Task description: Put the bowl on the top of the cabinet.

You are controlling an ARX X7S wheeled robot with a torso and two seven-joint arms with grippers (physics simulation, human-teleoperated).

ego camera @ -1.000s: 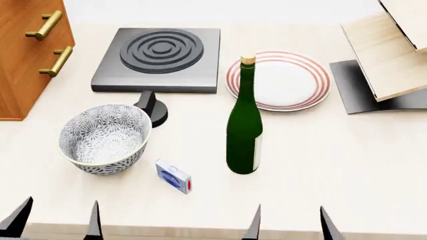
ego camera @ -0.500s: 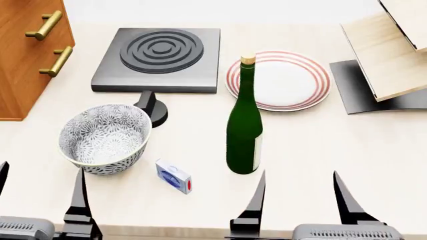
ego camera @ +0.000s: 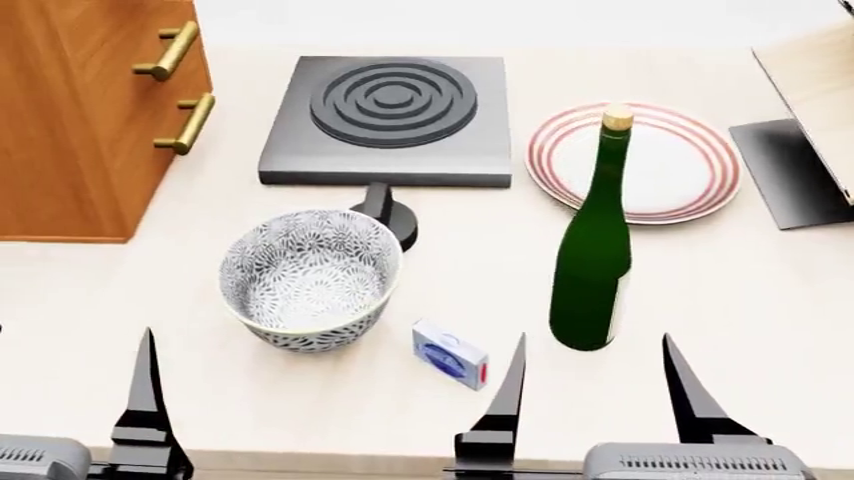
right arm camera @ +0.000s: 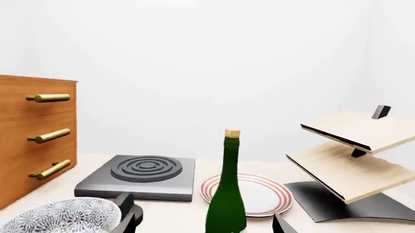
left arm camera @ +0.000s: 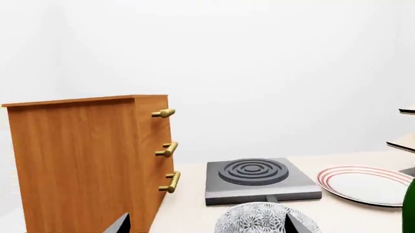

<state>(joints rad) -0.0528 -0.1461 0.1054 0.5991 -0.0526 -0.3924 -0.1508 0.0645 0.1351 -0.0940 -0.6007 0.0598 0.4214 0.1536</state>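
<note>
On the pale tabletop (ego camera: 747, 300), the deep white grey-floral bowl (ego camera: 312, 279) sits upright at 4 o'clock from the orange-brown wooden cabinet (ego camera: 67, 120). The left end effector (ego camera: 40, 400) and right end effector (ego camera: 597, 392) hover spread wide, holding nothing, near the table's front edge.

walls (right arm camera: 194, 48): plain white; tabletop (ego camera: 747, 300): pale cream; light: even

No words or numbers are showing clearly enough to read. The little blue and white box (ego camera: 450, 353) is showing a mark on its lid, but it is looking too small and blurry to make out.
</note>
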